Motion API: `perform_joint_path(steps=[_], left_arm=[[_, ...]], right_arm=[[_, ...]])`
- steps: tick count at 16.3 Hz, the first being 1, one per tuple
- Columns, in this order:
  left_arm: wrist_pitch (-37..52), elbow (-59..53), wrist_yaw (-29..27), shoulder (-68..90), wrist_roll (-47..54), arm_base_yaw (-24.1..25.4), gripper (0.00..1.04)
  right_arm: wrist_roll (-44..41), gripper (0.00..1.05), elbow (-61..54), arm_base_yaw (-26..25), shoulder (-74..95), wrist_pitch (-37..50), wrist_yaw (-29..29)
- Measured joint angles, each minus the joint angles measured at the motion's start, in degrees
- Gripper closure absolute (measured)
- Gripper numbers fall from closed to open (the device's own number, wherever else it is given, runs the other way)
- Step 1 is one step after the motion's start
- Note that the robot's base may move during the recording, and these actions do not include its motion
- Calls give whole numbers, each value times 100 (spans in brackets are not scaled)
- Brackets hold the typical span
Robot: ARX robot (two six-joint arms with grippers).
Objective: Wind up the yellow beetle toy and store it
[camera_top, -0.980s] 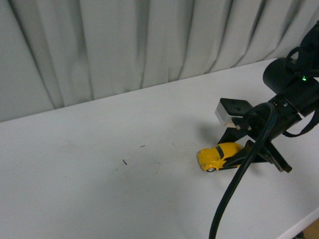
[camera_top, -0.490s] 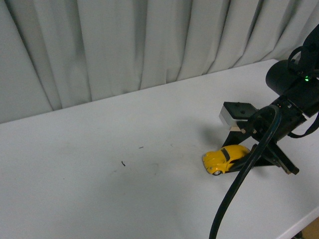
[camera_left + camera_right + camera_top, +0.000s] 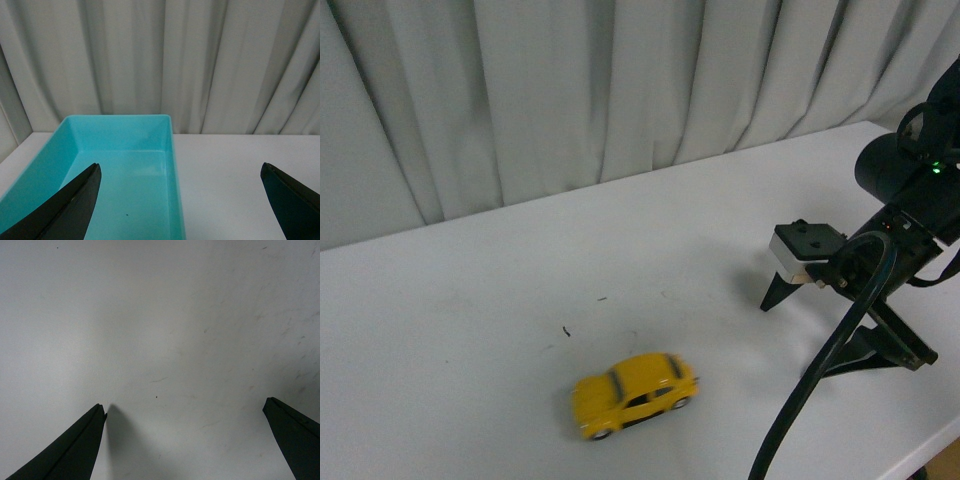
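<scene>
- Right pincer (image 3: 795, 340) is spread wide and grips nothing; in its wrist view you see only bare white table (image 3: 470, 350) between the two black fingers.
- It hangs low over the right part of the table. You cannot tell whether the tips touch the surface.
- Yellow beetle toy (image 3: 635, 393) stands on its wheels on the table, well apart from the right pincer, off to its left and nearer the front edge. Neither arm touches it. Its outline is slightly blurred.
- Small dark speck (image 3: 566, 330) lies on the table a little beyond the toy.
- Left pincer (image 3: 180, 166) shows to you only in its own wrist view, also spread wide with nothing in it.
- Past its fingers sits a turquoise bin (image 3: 172, 165), open side up, on the white table.
- Grey curtain (image 3: 570, 90) hangs along the table's far edge.
</scene>
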Motion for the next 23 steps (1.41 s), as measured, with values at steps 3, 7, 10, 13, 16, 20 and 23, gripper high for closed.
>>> perform_joint_path(steps=[3,7,10,13,16,20,23], left_arm=[[0,0,0,0,0,0,7],[0,0,0,0,0,0,7],[0,0,0,0,0,0,7],[0,0,0,0,2,0,7],[0,0,-2,0,0,0,7],[0,0,0,0,0,0,7],[-7,0,0,0,0,0,7]], right_arm=[[-2,7,15,0,0,-11,39],[-2,7,208,24,2,-243,199],[114,7,643,251,-2,-625,378],[162,7,887,529,-501,-487,-190],[173,7,1095,697,-1663,-358,-798],[173,7,761,761,-2562,-442,-938],[2785,26,-1451,1239,-3952,4017,988]])
